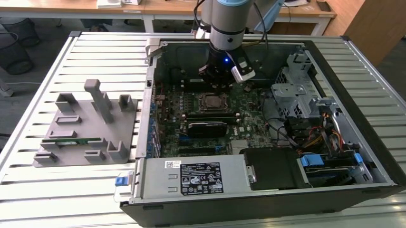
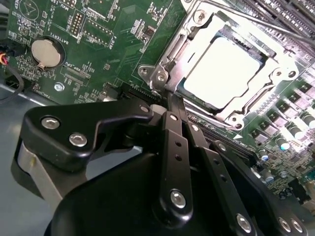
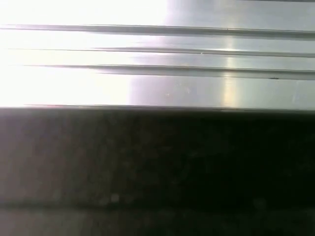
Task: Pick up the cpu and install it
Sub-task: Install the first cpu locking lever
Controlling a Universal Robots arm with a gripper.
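One robot arm is seen in the exterior view, reaching down into one open computer case (image 1: 355, 142) that lies on a ribbed metal surface (image 1: 38, 190). Its gripper (image 1: 214, 81) hangs just above the motherboard (image 1: 254, 102), close behind the socket (image 1: 211, 100) as that view shows it. In the second wrist view the gripper (image 2: 165, 98) is seen as black linkage bars with round silver screw heads, and its fingers (image 2: 172, 105) are drawn narrowly together with nothing held between them, their tips just beside the socket's corner.

One cpu (image 2: 221, 71) is seen in the second wrist view, a flat square plate of pale, glaring metal, seated inside the socket and bordered by one shiny steel retention frame (image 2: 275, 64). The frame lies around the plate's edge. In the exterior view the chip can be made out as a small square plate inside the socket.

One round silver coin cell (image 2: 45, 53) is set in the green circuit board, well apart from the socket. Several small cylindrical capacitors (image 2: 295, 130) are lined up near the frame's far side.

One grey moulded fixture (image 1: 85, 126) with several upright posts stands on the surface at the exterior view's left, beside the case, and one long narrow green memory stick (image 1: 71, 141) is laid in one of its slots. One grey boxy power supply (image 1: 190, 176) with one dark label is fitted along the case's near wall.
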